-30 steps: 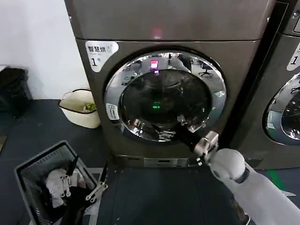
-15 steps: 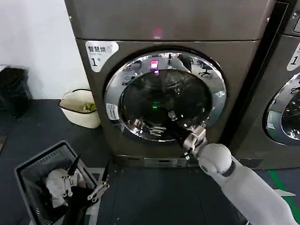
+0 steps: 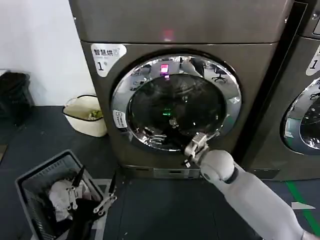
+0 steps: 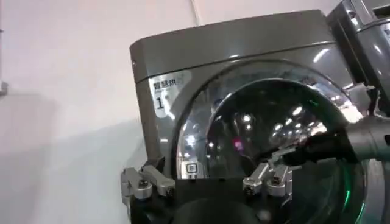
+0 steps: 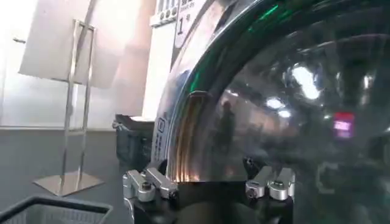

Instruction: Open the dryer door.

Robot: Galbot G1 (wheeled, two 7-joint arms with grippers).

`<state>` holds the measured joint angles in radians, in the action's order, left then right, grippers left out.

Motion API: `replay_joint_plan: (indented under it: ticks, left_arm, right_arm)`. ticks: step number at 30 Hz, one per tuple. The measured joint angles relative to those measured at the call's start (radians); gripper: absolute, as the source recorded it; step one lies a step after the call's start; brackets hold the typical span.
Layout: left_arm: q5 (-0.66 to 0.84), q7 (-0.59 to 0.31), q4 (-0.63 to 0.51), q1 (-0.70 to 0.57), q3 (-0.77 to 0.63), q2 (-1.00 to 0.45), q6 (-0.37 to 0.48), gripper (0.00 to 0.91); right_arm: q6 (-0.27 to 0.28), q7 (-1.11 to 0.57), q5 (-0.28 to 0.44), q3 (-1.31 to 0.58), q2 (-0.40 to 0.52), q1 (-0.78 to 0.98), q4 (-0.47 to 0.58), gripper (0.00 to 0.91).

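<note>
The dryer door [image 3: 176, 102] sits flush in the front of its bronze-grey machine [image 3: 175, 22], facing straight out into the room toward the robot. It is round, so it has no long axis to speak of; the wide chrome ring runs all the way around the dark glass, and a green light glows behind the glass near the middle. A white label with the number 1 [image 3: 106, 54] is stuck at the machine's upper left corner.

The right gripper [image 3: 175, 123] is up against the lower part of the glass, its white arm reaching in from the lower right. From the right wrist view the right gripper [image 5: 210, 182] has its fingers spread wide apart, with the curved chrome ring and glass just in front of them; nothing is clamped between them, and whether a fingertip touches the door I cannot tell.

The left gripper [image 3: 102, 204] hangs low at the left, beside the grey laundry basket [image 3: 35, 177] on the dark floor. Its wrist view shows the left gripper [image 4: 207, 181] with fingers wide apart, holding nothing.

A cream tub [image 3: 86, 114] stands on the floor left of the machine, and a second chrome-ringed door [image 3: 302, 120] shows at the right edge.
</note>
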<state>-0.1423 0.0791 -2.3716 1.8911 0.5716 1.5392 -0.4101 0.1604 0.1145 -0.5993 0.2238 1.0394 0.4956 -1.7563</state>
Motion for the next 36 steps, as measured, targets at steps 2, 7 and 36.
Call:
replay_joint_plan:
  ticks: [2, 7, 36]
  left_arm:
    - [0.000, 0.000, 0.000, 0.000, 0.001, 0.001, 0.000, 0.907]
    - [0.000, 0.000, -0.003, 0.002, 0.003, 0.001, -0.001, 0.907]
    - [-0.007, 0.001, -0.022, 0.006, 0.001, 0.011, -0.006, 0.907]
  right_arm:
    - [0.002, -0.001, 0.001, 0.008, 0.013, -0.009, 0.012, 0.907]
    - [0.004, 0.000, 0.003, 0.026, 0.037, -0.032, 0.038, 0.907]
    - [0.025, -0.008, 0.030, 0.099, 0.159, -0.105, 0.121, 0.907]
